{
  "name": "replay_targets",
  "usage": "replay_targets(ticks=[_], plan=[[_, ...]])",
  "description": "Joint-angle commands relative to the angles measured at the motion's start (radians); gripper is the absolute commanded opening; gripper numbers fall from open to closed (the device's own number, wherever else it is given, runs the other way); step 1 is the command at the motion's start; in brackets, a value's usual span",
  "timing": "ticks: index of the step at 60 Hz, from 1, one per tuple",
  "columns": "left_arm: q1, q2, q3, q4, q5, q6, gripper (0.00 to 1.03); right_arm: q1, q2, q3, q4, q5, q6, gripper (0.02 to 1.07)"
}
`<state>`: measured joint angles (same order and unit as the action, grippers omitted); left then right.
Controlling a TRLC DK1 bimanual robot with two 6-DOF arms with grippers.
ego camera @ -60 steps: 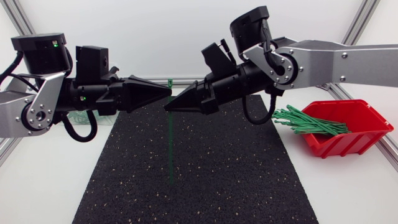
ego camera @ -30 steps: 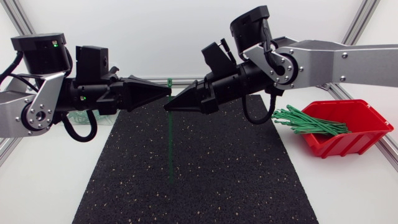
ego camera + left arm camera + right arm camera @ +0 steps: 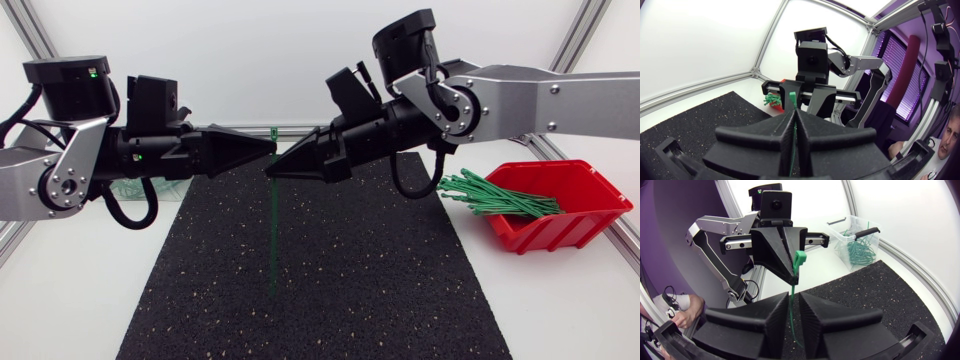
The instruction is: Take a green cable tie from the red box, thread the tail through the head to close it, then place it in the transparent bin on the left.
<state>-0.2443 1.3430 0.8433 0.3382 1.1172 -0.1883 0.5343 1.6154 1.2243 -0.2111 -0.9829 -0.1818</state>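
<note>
over the middle of the black mat [image 3: 300,300] a green cable tie [image 3: 273,235] hangs straight, tail down, head on top and not yet threaded. above the mat the left claw [image 3: 270,147] pinches it just under the head, while the right claw [image 3: 267,172] stands slightly spread around the strap. picking looks done; looping and binning are left. the red box [image 3: 575,228] sits off the mat's right edge, the transparent bin [image 3: 128,188] off its far left corner.

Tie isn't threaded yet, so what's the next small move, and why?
Probably open the right end effector further and back it away from the green cable tie: the left end effector pinches it just below the head, and its tail hangs between the right's open fingers.
</note>
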Motion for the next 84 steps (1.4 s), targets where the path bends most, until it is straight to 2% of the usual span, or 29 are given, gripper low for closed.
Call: replay_targets(ticks=[1,14,24,35,46,57,67,72,74,77,84], plan=[[0.005,0.021,0.007,-0.013,-0.003,-0.033,0.04,-0.019,-0.023,-0.028,-0.022,0.007,-0.025,0.51],[0.016,0.021,0.057,-0.131,-0.014,-0.030,0.04,-0.017,-0.072,-0.069,-0.093,0.112,-0.136,0.71],[0.053,0.015,0.085,-0.223,-0.014,-0.017,0.03,-0.017,-0.124,-0.086,-0.155,0.187,-0.188,0.87],[0.069,0.007,0.096,-0.300,0.013,0.016,0.03,0.021,-0.178,-0.123,-0.201,0.374,-0.229,1.02],[0.062,0.013,0.103,-0.317,0.013,0.021,0.03,0.046,-0.252,-0.172,-0.235,0.475,-0.346,1.02],[0.037,0.051,0.140,-0.381,0.015,0.082,0.03,0.053,-0.293,-0.221,-0.257,0.593,-0.479,1.02],[0.025,0.107,0.169,-0.392,-0.019,0.089,0.03,0.085,-0.304,-0.252,-0.295,0.676,-0.640,1.02],[0.023,0.166,0.220,-0.475,-0.019,0.110,0.03,0.105,-0.328,-0.304,-0.234,0.721,-0.713,1.02],[0.025,0.189,0.235,-0.504,-0.017,0.141,0.03,0.122,-0.338,-0.336,-0.189,0.782,-0.745,1.02],[0.030,0.212,0.249,-0.513,-0.016,0.159,0.03,0.155,-0.338,-0.367,-0.143,0.869,-0.771,1.02],[0.025,0.249,0.273,-0.538,0.004,0.162,0.03,0.193,-0.342,-0.398,-0.056,0.938,-0.843,1.02]])
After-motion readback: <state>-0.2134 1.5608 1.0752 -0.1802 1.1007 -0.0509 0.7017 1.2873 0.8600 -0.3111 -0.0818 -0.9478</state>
